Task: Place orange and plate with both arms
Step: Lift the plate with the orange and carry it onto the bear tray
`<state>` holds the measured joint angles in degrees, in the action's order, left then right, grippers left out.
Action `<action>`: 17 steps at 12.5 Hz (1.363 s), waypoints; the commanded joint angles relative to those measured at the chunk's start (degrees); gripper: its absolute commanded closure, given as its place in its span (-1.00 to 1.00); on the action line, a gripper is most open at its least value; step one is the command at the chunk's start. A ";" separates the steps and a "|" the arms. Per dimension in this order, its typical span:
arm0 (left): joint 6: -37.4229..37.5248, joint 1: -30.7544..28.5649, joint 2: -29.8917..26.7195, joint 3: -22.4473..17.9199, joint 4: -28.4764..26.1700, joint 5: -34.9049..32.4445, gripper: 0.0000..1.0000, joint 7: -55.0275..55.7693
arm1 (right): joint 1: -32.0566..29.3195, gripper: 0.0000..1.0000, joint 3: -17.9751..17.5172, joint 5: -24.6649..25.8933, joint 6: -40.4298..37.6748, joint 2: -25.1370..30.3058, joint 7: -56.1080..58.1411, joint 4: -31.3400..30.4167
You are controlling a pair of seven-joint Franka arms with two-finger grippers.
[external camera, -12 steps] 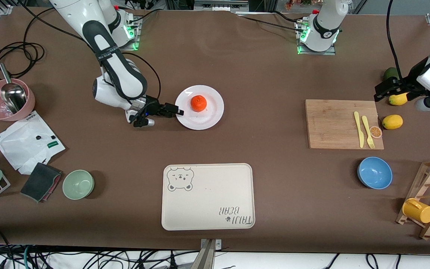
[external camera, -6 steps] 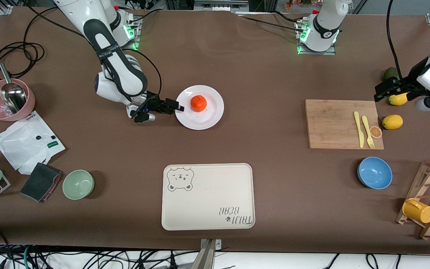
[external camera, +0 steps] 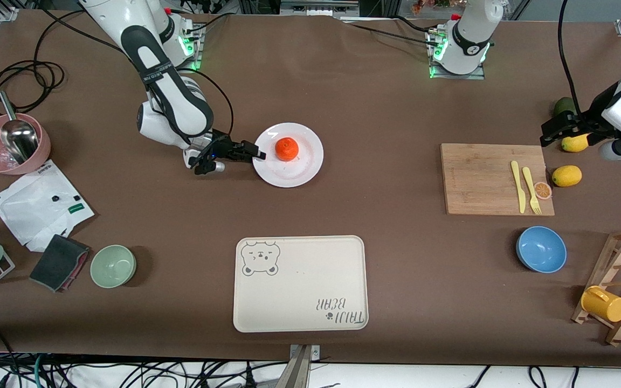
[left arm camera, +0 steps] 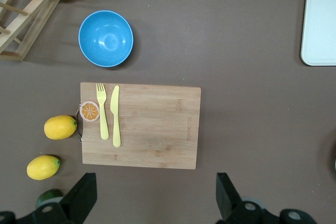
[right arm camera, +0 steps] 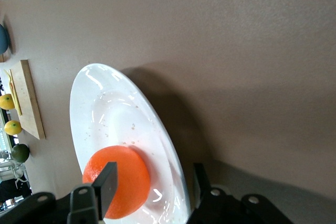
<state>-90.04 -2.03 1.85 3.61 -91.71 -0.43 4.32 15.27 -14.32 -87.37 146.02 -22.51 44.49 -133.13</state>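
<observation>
Two of my fingertips are straddling the rim of the round glossy white plate [external camera: 289, 155], one above [right arm camera: 107, 182] and one below it, at the edge toward the right arm's end of the table; whether they are actually pinching it is hard to make out. Part of the small reddish-orange fruit [external camera: 287, 149], sitting near the plate's middle, is being covered by my upper finger in the right wrist view. My right jaws [external camera: 252, 156] are reaching low and slanted from a bent arm. My left jaws [left arm camera: 155, 200] are waiting spread wide, high over the brown table [external camera: 375, 108] above the pale wooden cutting board [left arm camera: 140, 125].
</observation>
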 commanded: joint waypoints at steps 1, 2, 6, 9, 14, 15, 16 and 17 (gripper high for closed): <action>1.27 -0.08 0.78 0.26 1.89 -1.24 -1.00 -0.98 | 0.28 -0.31 -1.23 -2.37 2.07 1.77 1.47 -2.05; 1.27 -0.08 0.78 0.26 1.89 -1.24 -1.00 -0.98 | 0.28 -0.31 -1.59 -2.72 2.42 1.51 1.47 -2.05; 1.27 -0.08 0.78 0.26 1.89 -1.24 -1.00 -0.98 | 0.28 0.03 -1.59 -3.16 3.22 1.15 3.50 -2.49; 1.27 -0.08 0.78 0.26 1.89 -1.24 -1.00 -0.98 | 0.28 0.28 -1.59 -3.16 3.30 0.02 4.19 -2.49; 1.27 -0.08 0.78 0.26 1.89 -1.24 -1.00 -0.98 | 0.20 0.66 -1.59 -3.25 3.31 -1.13 4.81 -2.40; 1.27 -0.08 0.78 0.26 1.89 -1.24 -1.00 -0.98 | 0.28 0.76 -1.59 -3.25 3.31 -1.13 4.81 -2.40; 1.27 -0.08 0.78 0.26 1.89 -1.24 -1.00 -0.98 | 0.20 0.91 -1.59 -4.12 3.31 -1.13 4.81 -2.40; 1.27 -0.08 0.78 0.26 1.89 -1.24 -1.00 -0.98 | 0.20 1.00 -1.59 -4.91 3.22 -1.22 4.90 -2.40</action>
<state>-90.04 -2.03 1.86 3.62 -91.68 -0.43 4.32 15.28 -15.67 -90.05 147.70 -23.16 47.90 -135.11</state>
